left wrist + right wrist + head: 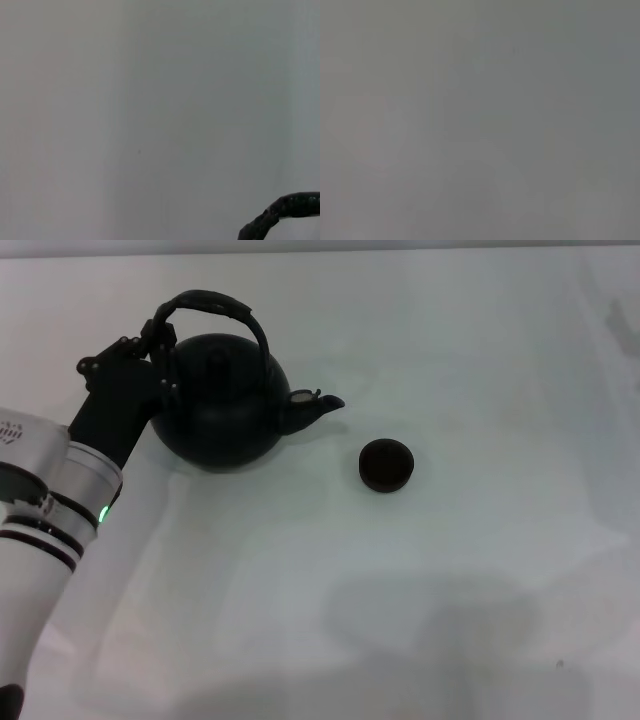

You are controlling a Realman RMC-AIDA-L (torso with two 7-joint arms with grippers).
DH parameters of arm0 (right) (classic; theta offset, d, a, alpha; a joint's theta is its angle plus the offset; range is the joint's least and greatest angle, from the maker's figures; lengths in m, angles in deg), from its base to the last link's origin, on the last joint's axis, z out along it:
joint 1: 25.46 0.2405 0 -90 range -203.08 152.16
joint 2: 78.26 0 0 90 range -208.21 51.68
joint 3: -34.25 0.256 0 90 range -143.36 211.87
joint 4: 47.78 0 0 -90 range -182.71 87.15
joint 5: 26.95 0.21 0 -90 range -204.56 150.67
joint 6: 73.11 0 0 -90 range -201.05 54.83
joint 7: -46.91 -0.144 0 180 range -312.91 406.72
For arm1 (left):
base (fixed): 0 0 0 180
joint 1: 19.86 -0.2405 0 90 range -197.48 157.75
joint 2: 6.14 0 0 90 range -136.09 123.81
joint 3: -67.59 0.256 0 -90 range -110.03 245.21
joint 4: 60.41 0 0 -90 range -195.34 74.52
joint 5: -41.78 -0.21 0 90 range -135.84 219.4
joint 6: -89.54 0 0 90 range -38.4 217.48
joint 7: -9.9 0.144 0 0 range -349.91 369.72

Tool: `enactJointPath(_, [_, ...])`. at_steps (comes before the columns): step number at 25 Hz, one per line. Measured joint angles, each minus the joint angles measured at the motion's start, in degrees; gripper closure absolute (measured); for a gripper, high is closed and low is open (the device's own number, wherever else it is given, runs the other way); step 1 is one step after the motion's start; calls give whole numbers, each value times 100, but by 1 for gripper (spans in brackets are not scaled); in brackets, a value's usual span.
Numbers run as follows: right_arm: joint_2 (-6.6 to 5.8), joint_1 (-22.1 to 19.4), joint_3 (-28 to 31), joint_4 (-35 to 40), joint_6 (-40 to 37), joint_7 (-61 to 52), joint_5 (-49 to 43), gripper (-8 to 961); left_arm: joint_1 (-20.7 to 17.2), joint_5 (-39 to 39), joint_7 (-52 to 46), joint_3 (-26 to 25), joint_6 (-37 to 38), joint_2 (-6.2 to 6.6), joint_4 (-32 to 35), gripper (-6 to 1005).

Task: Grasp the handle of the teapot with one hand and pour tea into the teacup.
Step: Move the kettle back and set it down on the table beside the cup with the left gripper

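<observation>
Silver-and-black, my left arm reaches in from the near left, its left gripper (pixel 158 340) against the teapot's handle.

Whether my jaws pinch the dark textured arched handle (pixel 215 304) (its left leg) I cannot tell. Round matte black teapot (pixel 222 405) stands on the white table (pixel 480 570), spout aimed at the tiny dark round teacup (pixel 385 464) nearby on its right, apart from it. Left wrist view catches only a handle stretch (pixel 285 210).

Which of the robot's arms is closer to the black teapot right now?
The left. Its left gripper is right at the teapot, against the left end of the arched handle. The right arm is out of sight in every view, so it is clearly farther away.
</observation>
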Motion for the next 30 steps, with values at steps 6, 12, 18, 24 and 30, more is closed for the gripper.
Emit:
enactJointPath(6, [2, 52, 6, 0, 0, -2, 10, 109, 70, -6, -2, 66, 0, 0, -108, 886])
enactJointPath(12, [2, 71, 44, -1, 9, -2, 19, 109, 69, 0, -6, 90, -52, 8, -139, 886])
enactJointPath(18, [-5, 90, 49, 0, 8, -2, 20, 109, 73, 11, -6, 109, -69, 9, -181, 887])
enactJointPath(24, [-7, 102, 49, -1, 3, -2, 19, 109, 50, 8, -5, 109, -125, 17, -190, 762])
enactJointPath(30, [-7, 100, 49, -1, -1, -1, 20, 109, -50, 25, -6, 108, 11, 28, -130, 663])
